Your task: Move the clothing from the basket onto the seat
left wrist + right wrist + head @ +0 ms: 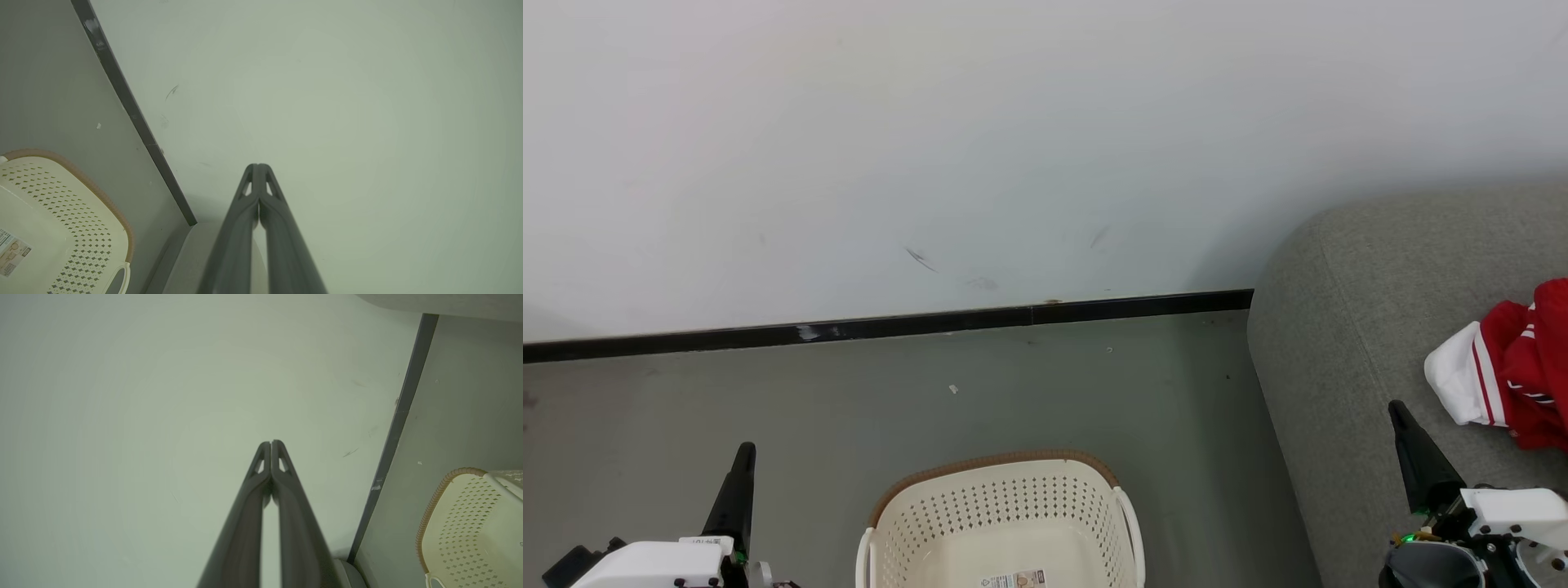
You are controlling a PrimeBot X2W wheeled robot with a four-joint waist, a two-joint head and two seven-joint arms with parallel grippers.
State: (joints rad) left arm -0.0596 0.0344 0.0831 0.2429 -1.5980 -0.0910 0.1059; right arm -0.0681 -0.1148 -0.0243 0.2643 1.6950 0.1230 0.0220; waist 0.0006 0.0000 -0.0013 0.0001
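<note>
Entry: red soft-fabric clothing (1531,367) with white stripes and a white cuff, lying bunched on the large grey fabric-upholstered seat (1356,327) at the right edge of the head view, partly cut off by the frame. Cream-white perforated plastic basket (1005,502) with a brown woven-look rim and side handles, standing on the grey floor (768,392) to the left of the seat and apart from it; a printed label (1013,580) lies on the visible part of its bottom. Left tool (743,453), two long dark fingers on a white wrist housing, at the lower left of the head view: fingers pointing up the view with a slight lean to the right, over the floor to the left of the basket and touching nothing. Its own wrist view shows the fingers pressed together at the tips, nothing between them, aimed at the pale wall (1013,122), with the basket at the lower left. Right tool (1396,412), same build, at the lower right of the head view: fingers pointing up and leaning left, over the seat, near the white cuff of the clothing but apart from it. Its own wrist view shows the fingers together at the tips and holding nothing, aimed at the wall. A black skirting board (890,325) runs along the foot of the wall and ends at the seat.
</note>
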